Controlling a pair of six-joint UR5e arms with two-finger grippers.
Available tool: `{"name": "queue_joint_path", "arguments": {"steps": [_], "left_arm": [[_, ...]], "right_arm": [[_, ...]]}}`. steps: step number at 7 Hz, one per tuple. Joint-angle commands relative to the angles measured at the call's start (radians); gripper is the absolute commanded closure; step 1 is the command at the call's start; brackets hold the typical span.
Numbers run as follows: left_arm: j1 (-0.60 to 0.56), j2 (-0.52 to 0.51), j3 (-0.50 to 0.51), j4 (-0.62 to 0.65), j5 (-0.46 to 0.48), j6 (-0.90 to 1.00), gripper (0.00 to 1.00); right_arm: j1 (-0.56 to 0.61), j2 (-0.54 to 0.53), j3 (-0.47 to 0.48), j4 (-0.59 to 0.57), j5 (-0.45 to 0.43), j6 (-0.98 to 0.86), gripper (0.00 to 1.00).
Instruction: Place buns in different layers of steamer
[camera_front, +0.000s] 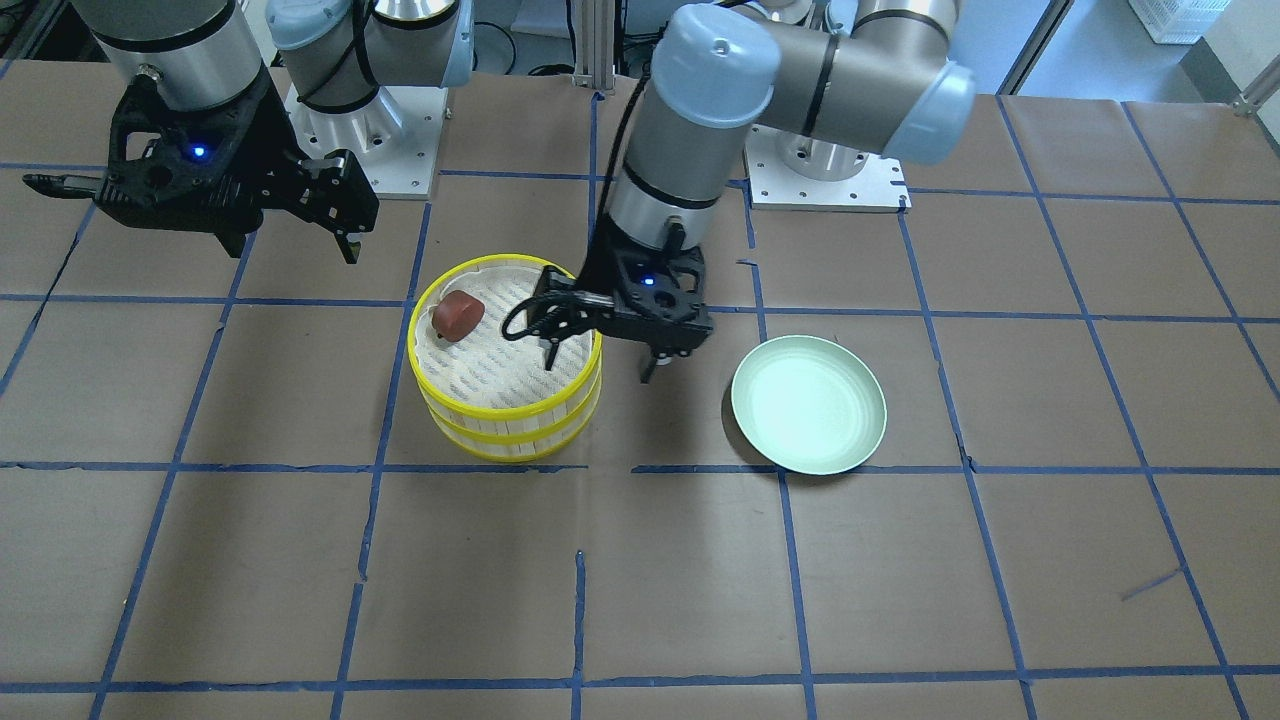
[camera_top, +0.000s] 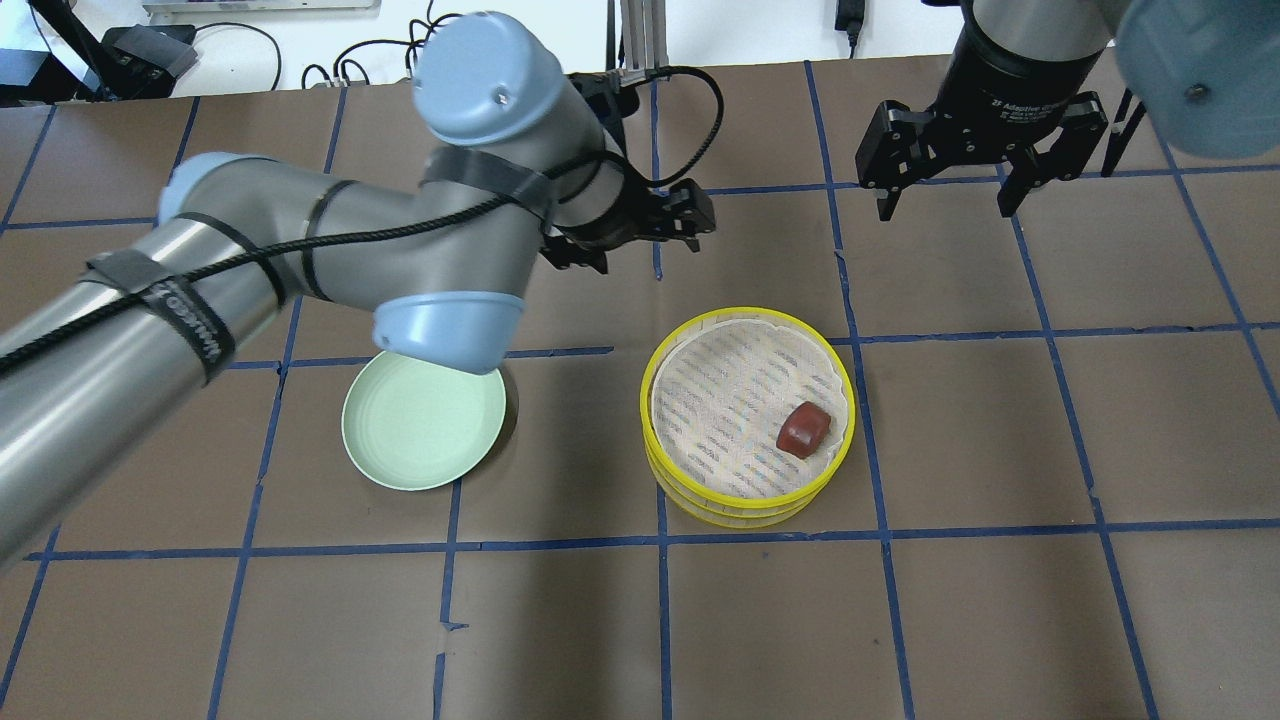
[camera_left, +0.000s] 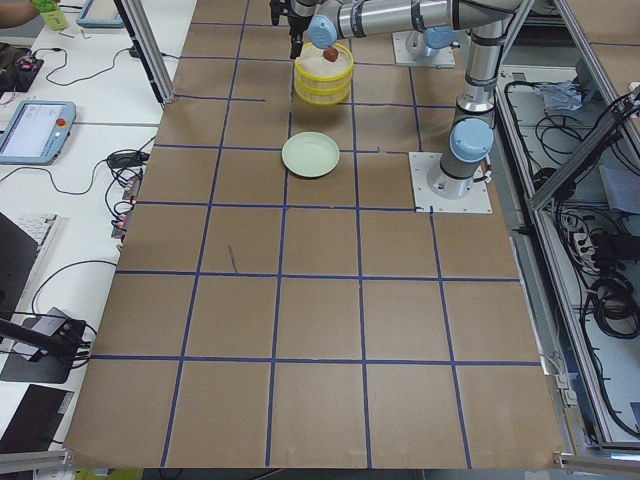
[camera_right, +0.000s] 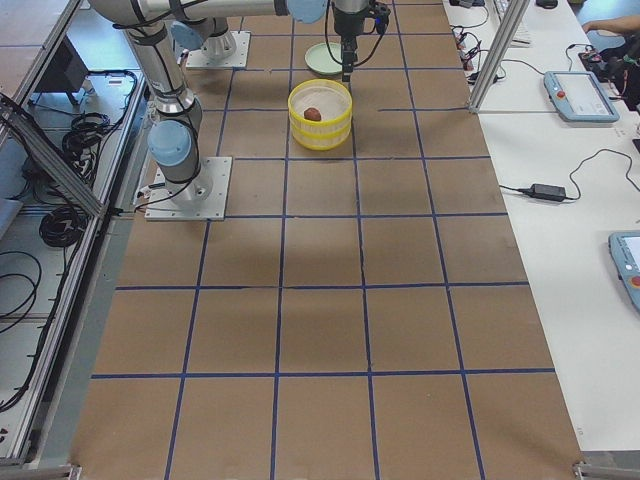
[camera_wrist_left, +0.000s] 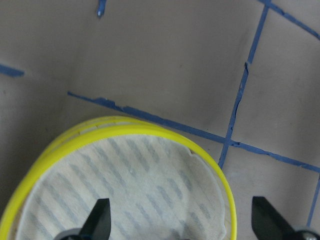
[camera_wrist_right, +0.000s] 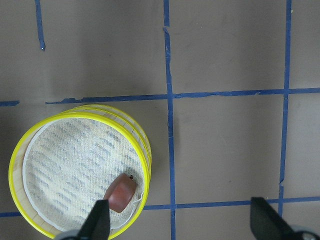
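Observation:
The steamer stands as two stacked yellow-rimmed tiers mid-table. A reddish-brown bun lies on the top tier's white liner, near the rim; it also shows in the overhead view and the right wrist view. The white bun is hidden. My left gripper is open and empty, hovering at the steamer's plate-side edge; its wrist view shows the yellow rim below the spread fingertips. My right gripper is open and empty, raised beyond the steamer's other side.
A pale green plate sits bare on the table to the robot's left of the steamer, partly under my left arm's elbow. Brown paper with blue tape lines covers the table.

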Motion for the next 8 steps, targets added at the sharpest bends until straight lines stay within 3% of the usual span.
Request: {"name": "queue_joint_path", "arguments": {"steps": [1,3,4,5,8], "left_arm": [[0.263,0.083,0.088,-0.35,-0.045,0.313,0.0],[0.414,0.153,0.226,-0.726,0.008,0.337,0.0],[0.41,0.169,0.226,-0.74,0.103,0.337,0.0],[0.405,0.18,0.221,-0.745,0.139,0.337,0.0],[0.404,0.187,0.209,-0.745,0.171,0.374,0.0]], "right_arm": [[0.0,0.0,0.001,0.0,0.0,0.0,0.02],[0.0,0.0,0.001,0.0,0.0,0.0,0.02],[0.0,0.0,0.001,0.003,0.0,0.0,0.02],[0.0,0.0,0.001,0.002,0.0,0.0,0.02],[0.0,0.0,0.001,0.005,-0.002,0.0,0.02]]}}
